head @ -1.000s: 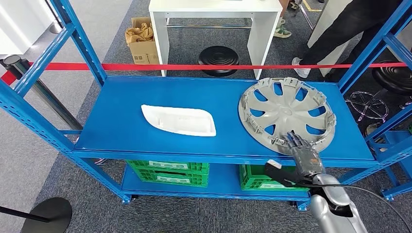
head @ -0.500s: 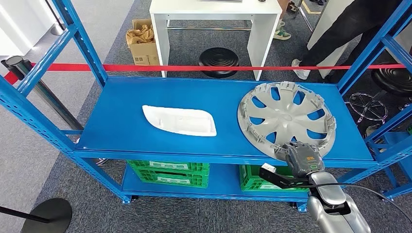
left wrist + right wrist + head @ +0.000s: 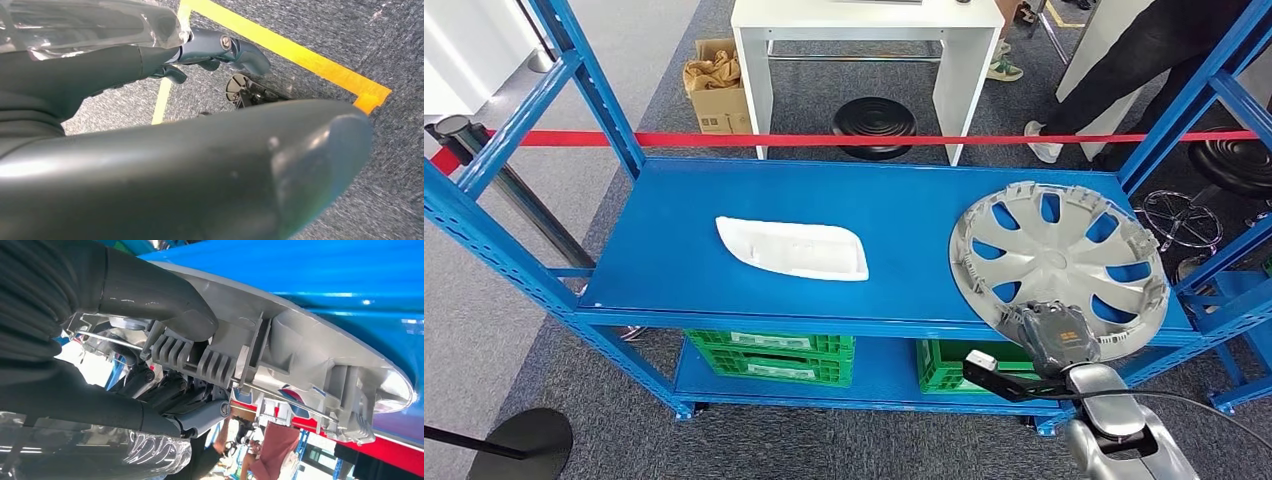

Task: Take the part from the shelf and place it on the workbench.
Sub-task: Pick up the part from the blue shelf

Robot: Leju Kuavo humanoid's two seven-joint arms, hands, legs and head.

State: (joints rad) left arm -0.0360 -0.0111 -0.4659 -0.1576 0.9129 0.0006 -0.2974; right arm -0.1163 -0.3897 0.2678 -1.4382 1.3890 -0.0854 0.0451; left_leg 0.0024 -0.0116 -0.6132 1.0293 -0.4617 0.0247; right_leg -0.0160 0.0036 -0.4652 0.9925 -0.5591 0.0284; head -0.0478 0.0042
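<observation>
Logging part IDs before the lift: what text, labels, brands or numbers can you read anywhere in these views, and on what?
None can be read.
Cardboard box: a dark printed mark on its front, too small to read.
Green crates under the shelf: pale strips on their fronts, too blurred to read.
Hubcap, held by the right hand: no lettering shows.
White part: no marking shows.

The right hand (image 3: 1054, 338) is covering the hubcap's (image 3: 1058, 262) near rim at lower right. The person (image 3: 1124, 62) at upper right is being cut off by the frame's top edge.
</observation>
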